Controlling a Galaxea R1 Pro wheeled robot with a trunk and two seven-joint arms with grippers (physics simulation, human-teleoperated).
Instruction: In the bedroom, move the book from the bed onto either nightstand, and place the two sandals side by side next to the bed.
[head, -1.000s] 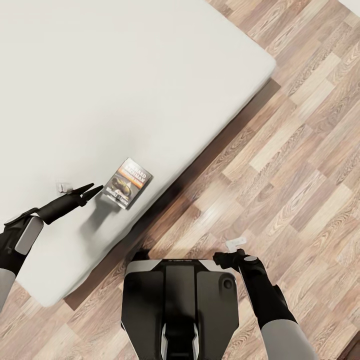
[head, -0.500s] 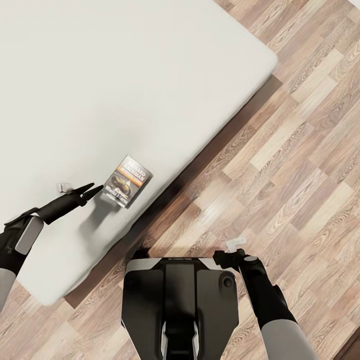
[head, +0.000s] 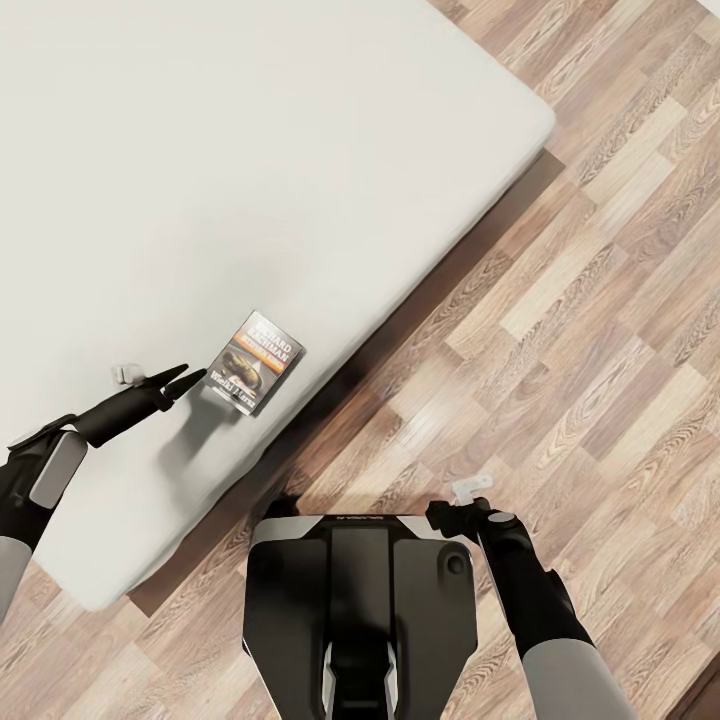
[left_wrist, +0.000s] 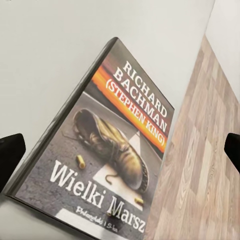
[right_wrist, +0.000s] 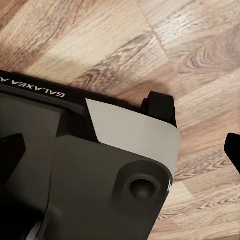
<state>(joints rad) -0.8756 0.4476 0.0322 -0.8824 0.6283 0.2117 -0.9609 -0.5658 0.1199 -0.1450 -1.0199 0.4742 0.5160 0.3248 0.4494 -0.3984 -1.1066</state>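
The book (head: 257, 362) lies flat on the bed (head: 250, 170), close to the mattress's near edge, its dark cover with the orange band facing up. My left gripper (head: 195, 376) is open, hovering over the mattress with its tips just short of the book's near edge. In the left wrist view the book (left_wrist: 110, 150) sits between the two spread fingertips (left_wrist: 11, 155), untouched. My right gripper (head: 447, 516) is open and hangs low beside my base over the floor. The nightstand and the two sandals are out of view.
Wood-plank floor (head: 580, 330) runs along the bed's right side and around its corner (head: 540, 115). My dark base (head: 360, 600) stands close to the bed's edge; in the right wrist view the base (right_wrist: 75, 185) is right under the gripper.
The whole picture shifted slightly a second ago as the camera moved. The left gripper stays open at the book's edge, and the right arm has not moved.
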